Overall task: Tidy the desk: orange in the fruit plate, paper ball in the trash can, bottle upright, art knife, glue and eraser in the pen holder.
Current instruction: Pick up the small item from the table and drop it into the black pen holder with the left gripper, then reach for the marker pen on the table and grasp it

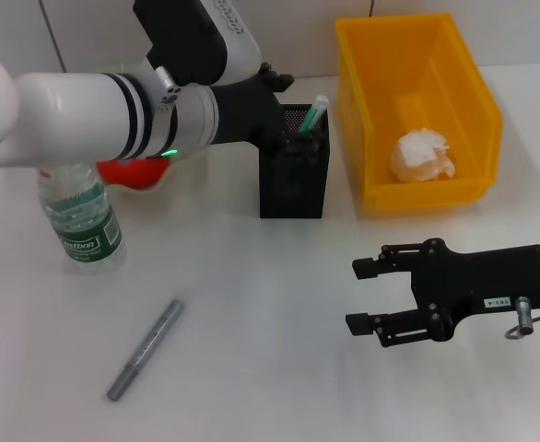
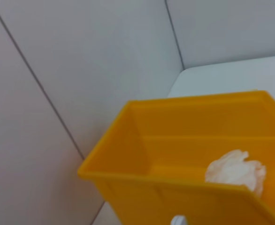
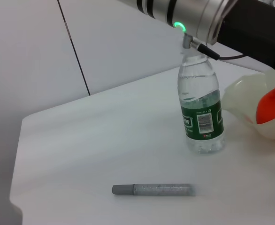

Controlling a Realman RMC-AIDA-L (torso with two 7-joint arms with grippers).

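Observation:
My left gripper (image 1: 284, 115) hangs over the black mesh pen holder (image 1: 293, 175), where a green-and-white glue stick (image 1: 313, 113) stands. The grey art knife (image 1: 146, 348) (image 3: 152, 189) lies on the table at the front left. Behind it the bottle (image 1: 81, 216) (image 3: 201, 112) stands upright. The orange (image 1: 127, 170) (image 3: 271, 110) rests in the pale fruit plate (image 3: 243, 101), partly hidden under my left arm. A paper ball (image 1: 422, 155) (image 2: 236, 171) lies in the yellow trash can (image 1: 417, 41) (image 2: 128, 140). My right gripper (image 1: 371, 295) stands open at the front right, holding nothing. The eraser is out of view.
A light wall runs close behind the trash can and pen holder. White table surface lies between the art knife and my right gripper. The table's left edge shows in the right wrist view.

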